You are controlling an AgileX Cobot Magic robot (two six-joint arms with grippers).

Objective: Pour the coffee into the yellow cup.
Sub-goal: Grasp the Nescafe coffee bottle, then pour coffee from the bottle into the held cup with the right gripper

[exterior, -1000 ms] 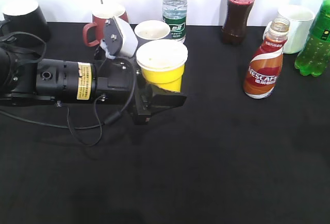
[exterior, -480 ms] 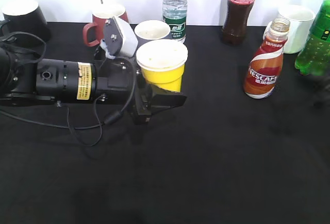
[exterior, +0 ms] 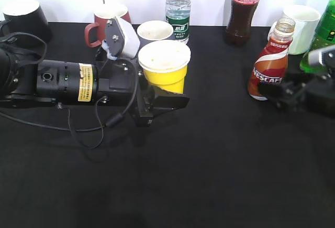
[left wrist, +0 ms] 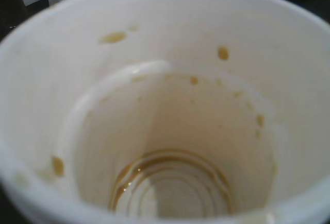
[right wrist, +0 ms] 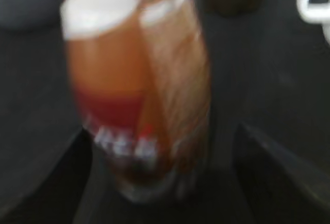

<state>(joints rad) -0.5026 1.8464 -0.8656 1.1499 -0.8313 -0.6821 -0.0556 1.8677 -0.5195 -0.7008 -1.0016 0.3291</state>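
Cup (exterior: pixel 164 66): left gripper (exterior: pixel 157 96) is pinching it upright at mid-table, presenting it for filling. Coffee (exterior: pixel 269 69): standing at right; right gripper (exterior: pixel 280 93), jaws spread, is flanking its base for grasping.

The front half of the black bench (exterior: pixel 199 186) lay bare, with wide room to pass. A big open gap sat between the yellow cup (exterior: pixel 164 66) and the coffee (exterior: pixel 269 71). The back was crowded. A white mug (exterior: pixel 299 26) and a green bottle (exterior: pixel 320 36) stood close behind the coffee, and a cola bottle (exterior: pixel 242 9) stood near. A water bottle (exterior: pixel 177 10), a grey cup (exterior: pixel 154 31) and a red mug (exterior: pixel 104 21) stood right behind the yellow cup.
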